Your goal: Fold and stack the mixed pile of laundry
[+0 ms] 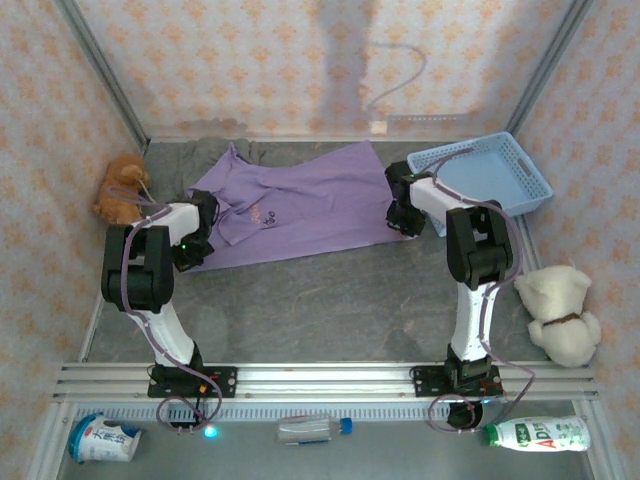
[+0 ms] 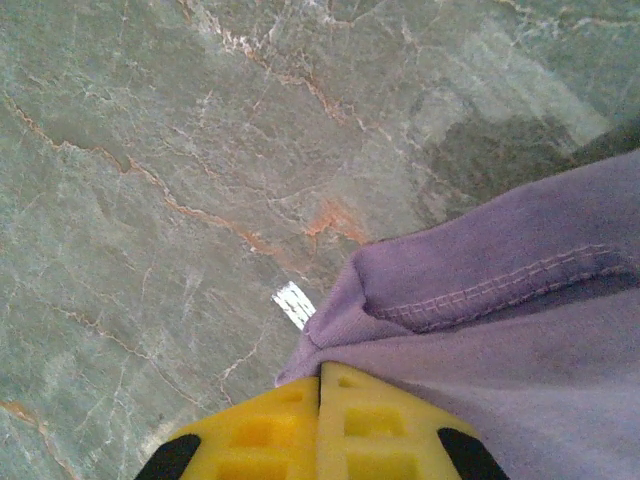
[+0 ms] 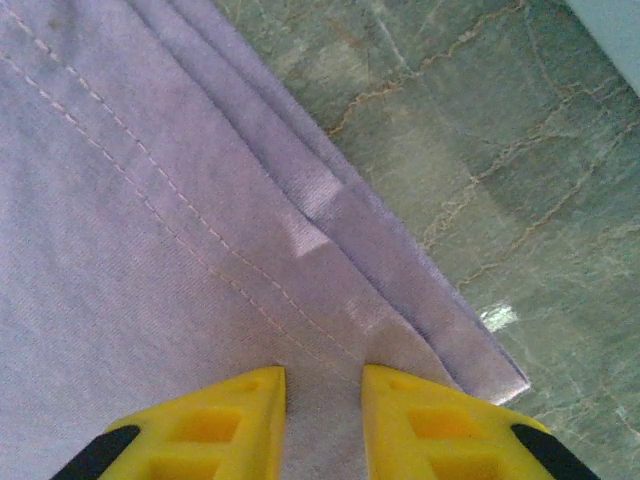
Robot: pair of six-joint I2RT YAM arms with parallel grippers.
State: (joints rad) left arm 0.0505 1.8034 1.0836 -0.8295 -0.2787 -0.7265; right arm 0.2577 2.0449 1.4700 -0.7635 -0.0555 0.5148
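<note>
At the left gripper (image 2: 320, 385): yellow fingers pressed together with no gap, the lavender shirt (image 2: 500, 330) bunched up right at their tips, so it looks pinched by its edge.
Left gripper on the table: low at the shirt's near left corner (image 1: 190, 250), its arm bent back towards the left base.
At the right gripper (image 3: 322, 385): fingers parted by a narrow gap, flat shirt cloth (image 3: 150, 250) showing between and beyond them; nothing looks clamped.
Right gripper on the table: at the shirt's right end (image 1: 405, 222), just beside the basket's near left corner.
Shirt edge by the right fingers: a stitched hem with several layers stepped one over another, running on a slant, green-grey marbled tabletop (image 3: 520, 180) beyond it.
Shirt position: spread flat on the far half of the table (image 1: 300, 200), between the two grippers.
Shirt long axis: left to right, climbing slightly towards the far right.
Shirt pointing: hem end towards the basket on the right; the end with the small dark chest mark (image 1: 262, 213) lies to the left, one sleeve poking towards the back wall.
Basket (image 1: 525, 160): light blue lattice plastic, far right of the table, set at an angle; its pale blue floor shows plain inside, with the right arm's cable looping above its near left corner.
Orange plush toy (image 1: 122, 190): against the left wall, near the left arm's elbow.
Cream plush toy (image 1: 560, 310): near right, well apart from the shirt.
Ledge in front of the bases: a clear bottle with a blue cap (image 1: 312, 428), a white and green bottle (image 1: 540, 433), a blue and white tub (image 1: 100, 438).
</note>
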